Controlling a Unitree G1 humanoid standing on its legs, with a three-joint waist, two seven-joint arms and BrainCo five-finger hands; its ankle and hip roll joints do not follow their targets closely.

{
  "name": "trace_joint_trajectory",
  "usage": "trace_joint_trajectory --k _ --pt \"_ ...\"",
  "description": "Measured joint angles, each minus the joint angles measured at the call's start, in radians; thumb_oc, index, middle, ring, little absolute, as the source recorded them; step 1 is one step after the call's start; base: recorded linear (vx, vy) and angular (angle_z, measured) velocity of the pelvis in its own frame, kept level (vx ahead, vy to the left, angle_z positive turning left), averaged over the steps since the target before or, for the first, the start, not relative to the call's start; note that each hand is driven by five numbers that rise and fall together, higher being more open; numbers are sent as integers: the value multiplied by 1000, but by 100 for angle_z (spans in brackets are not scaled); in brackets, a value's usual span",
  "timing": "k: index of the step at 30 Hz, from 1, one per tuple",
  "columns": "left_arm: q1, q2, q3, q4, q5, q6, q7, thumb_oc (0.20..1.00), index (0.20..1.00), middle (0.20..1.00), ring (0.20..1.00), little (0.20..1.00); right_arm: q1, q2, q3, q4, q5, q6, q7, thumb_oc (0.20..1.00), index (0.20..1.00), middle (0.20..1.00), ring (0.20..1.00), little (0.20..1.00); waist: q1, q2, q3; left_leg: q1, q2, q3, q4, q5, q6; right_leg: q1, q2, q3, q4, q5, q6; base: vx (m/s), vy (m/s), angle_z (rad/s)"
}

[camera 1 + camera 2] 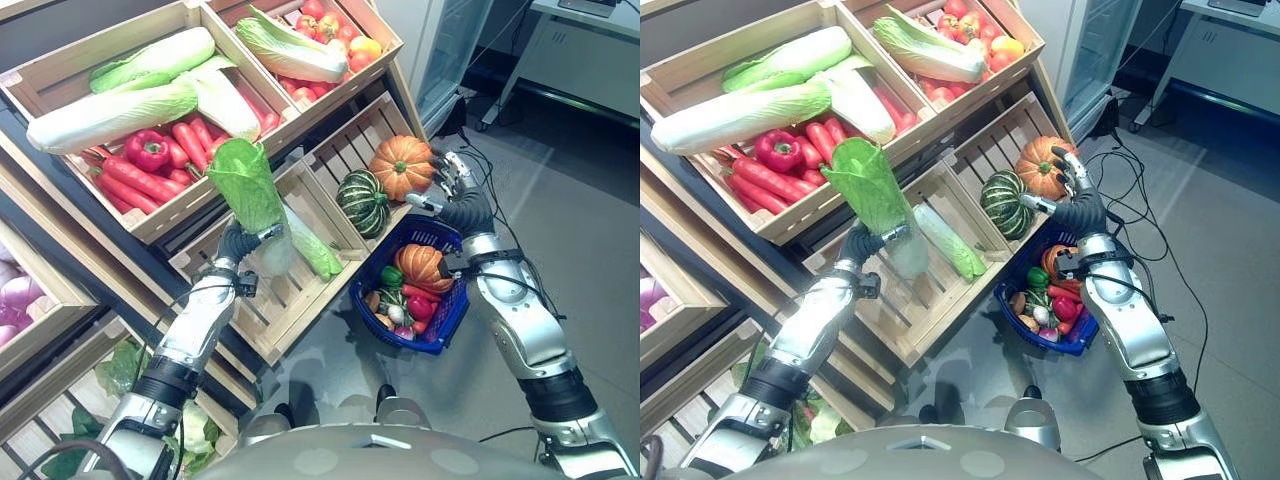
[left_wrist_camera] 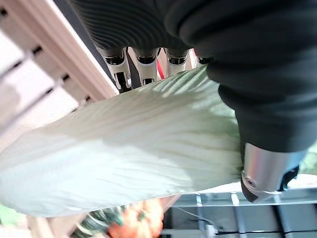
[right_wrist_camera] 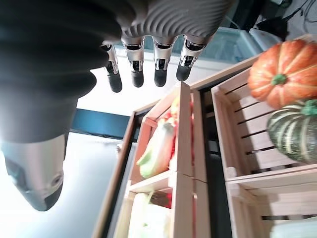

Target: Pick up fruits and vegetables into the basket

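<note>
Left hand (image 1: 238, 243) curled round cabbage (image 1: 248, 190); right hand (image 1: 455, 190) open

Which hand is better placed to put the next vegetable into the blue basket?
Right. The left hand already grips a leafy green cabbage lifted above the crates; the right hand hangs open and empty beside the blue plastic basket.

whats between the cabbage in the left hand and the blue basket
Another napa cabbage lies in the slatted crate between the held napa cabbage, gripped by the left hand, and the blue basket, seen in the left eye view.
</note>
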Motion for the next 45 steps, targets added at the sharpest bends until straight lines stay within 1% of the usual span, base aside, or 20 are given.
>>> trace_joint_trajectory --k 3,8,12,15,19,23,28,31,35,40,45 --pt "0 -19 0 -4 -45 -1 -18 200 200 200 200 200 -9 6 43 8 0 9 11 1000 1000 1000 1000 1000 1 0 0 3 0 -2 0 0 0 4 0 -1 0 1 0 0 0 0" --pt "-7 -27 -3 -7 -32 -1 -17 200 200 200 200 200 -49 11 108 9 2 14 27 1000 1000 1000 1000 1000 2 0 0 9 0 -5 0 0 0 12 -1 -4 -1 1 0 0 0 0" --pt "-15 -27 -7 -40 40 -1 0 200 200 200 200 200 -102 46 153 8 2 13 25 1000 1000 1000 1000 1000 4 0 0 7 0 -7 0 0 0 12 -2 -6 -1 1 0 0 0 0" --pt "-56 -25 -42 -47 111 6 0 200 200 200 200 200 -143 50 186 8 2 13 22 1000 1000 1000 1000 1000 23 0 0 6 -1 -9 0 0 1 11 -2 -7 -1 1 0 0 0 0" --pt "-83 -21 -77 -47 200 15 0 200 200 200 200 200 -190 64 199 8 1 17 12 1000 1000 1000 1000 1000 30 0 0 4 -1 -10 0 0 1 11 -1 -9 -1 1 0 0 0 0" --pt "-115 -20 -123 -47 320 29 -1 200 200 200 200 200 -242 82 232 8 1 30 5 1000 1000 1000 1000 1000 37 0 0 2 -1 -12 0 0 0 11 -1 -11 -1 1 0 0 0 0" --pt "-132 -15 -159 -47 415 35 -3 200 200 200 200 200 -265 83 275 10 8 55 14 1000 1000 1000 1000 1000 42 0 0 -1 -1 -14 1 0 1 11 -1 -12 -1 1 0 0 0 0" --pt "-133 -10 -177 -47 447 36 -3 200 200 200 200 200 -265 86 309 16 28 68 18 1000 1000 1000 1000 1000 43 0 0 -2 0 -14 1 0 1 11 -1 -12 -1 0 1 0 0 0" --pt "-133 -3 -202 -47 453 36 -1 200 200 200 200 200 -265 100 334 65 44 76 17 1000 1000 1000 1000 1000 52 0 0 -3 -1 -14 1 0 0 11 -2 -13 -1 0 1 0 0 0" --pt "-134 -1 -211 -46 485 36 3 200 200 200 200 200 -265 133 346 123 46 105 17 1000 1000 1000 1000 1000 55 -1 1 -5 -1 -17 2 0 1 11 -3 -16 -1 0 1 0 0 0" --pt "-134 13 -227 -46 490 39 25 200 200 200 200 200 -265 152 354 152 82 105 9 1000 1000 1000 1000 1000 55 -2 2 -7 -1 -19 2 0 0 10 -3 -20 -2 0 1 0 0 0"
